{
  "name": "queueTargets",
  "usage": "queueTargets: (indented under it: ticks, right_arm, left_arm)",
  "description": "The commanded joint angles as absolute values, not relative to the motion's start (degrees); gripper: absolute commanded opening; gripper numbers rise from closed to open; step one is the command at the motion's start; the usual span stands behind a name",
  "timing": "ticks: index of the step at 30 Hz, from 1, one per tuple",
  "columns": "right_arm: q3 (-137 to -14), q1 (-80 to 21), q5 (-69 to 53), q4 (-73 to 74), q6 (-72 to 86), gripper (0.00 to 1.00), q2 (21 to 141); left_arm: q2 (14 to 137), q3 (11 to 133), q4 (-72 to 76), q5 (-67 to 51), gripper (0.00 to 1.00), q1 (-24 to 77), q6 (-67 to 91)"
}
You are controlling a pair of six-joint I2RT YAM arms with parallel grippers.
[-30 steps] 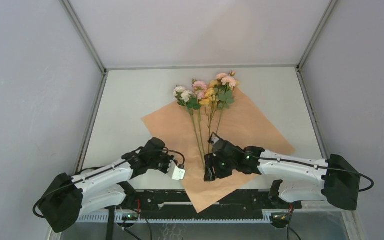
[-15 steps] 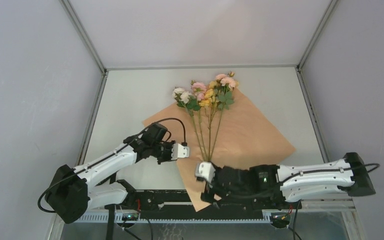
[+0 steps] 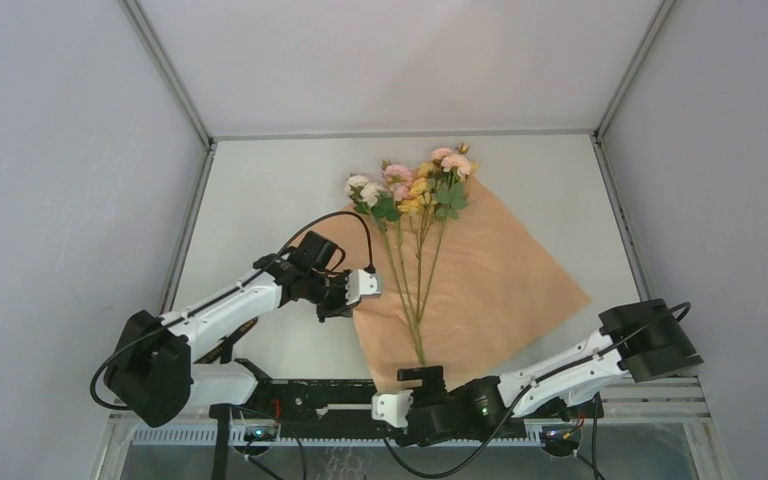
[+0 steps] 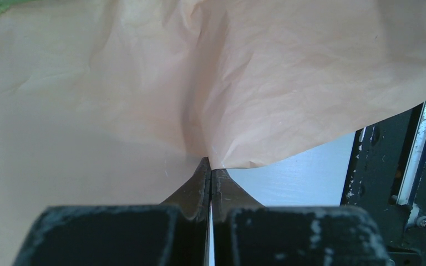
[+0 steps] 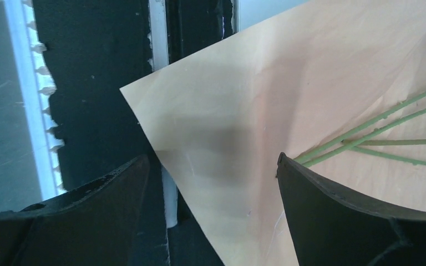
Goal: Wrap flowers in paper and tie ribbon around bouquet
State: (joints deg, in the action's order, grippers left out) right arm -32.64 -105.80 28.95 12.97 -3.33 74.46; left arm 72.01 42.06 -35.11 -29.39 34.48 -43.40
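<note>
Tan paper [image 4: 288,83] | left fingers [image 4: 197,187] pinched together on its edge | right fingers [image 5: 105,191] wide apart above its near corner

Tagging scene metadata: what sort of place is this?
Likely a lab robot cell, not a florist's: plain grey walls enclosing a white table, left arm and right arm bolted at its near edge, flowers on paper.
</note>
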Motion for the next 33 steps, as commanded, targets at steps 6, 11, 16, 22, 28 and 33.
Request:
queueTargets:
  ticks: [6,11,16,22,28,33]
  right_arm:
    - [-33.05,-101.36,28.53,5.68,-5.35,0.80,78.98]
    - [-32.68,-96.74,23.78,6.94,-3.02,0.32,74.94]
    - [-30.63,-90.78,13.84,6.59,0.63,0.03,70.55]
    - [-27.62,-80.01,-1.83,3.60,6.04,0.00,64.14]
    - [-26.54,-65.01,-26.05,3.21,11.62,0.00,62.75]
    - [-26.01,-54.72,-37.24,4.07,15.71,0.00,63.00]
  left_arm:
    - [73.02,44.93,-35.43,-31.42,0.00,33.81,-41.84]
    - [72.72,44.40,-35.23,-30.20,0.00,33.68,-42.25]
    - [75.36,45.26,-35.09,-26.98,0.00,33.17,-41.72]
    - [72.50,45.58,-34.78,-25.70,0.48,33.12,-43.37]
    - [67.48,50.53,-40.47,-26.51,0.71,35.01,-44.58]
    - [64.27,51.43,-48.73,-29.25,0.72,43.19,-47.27]
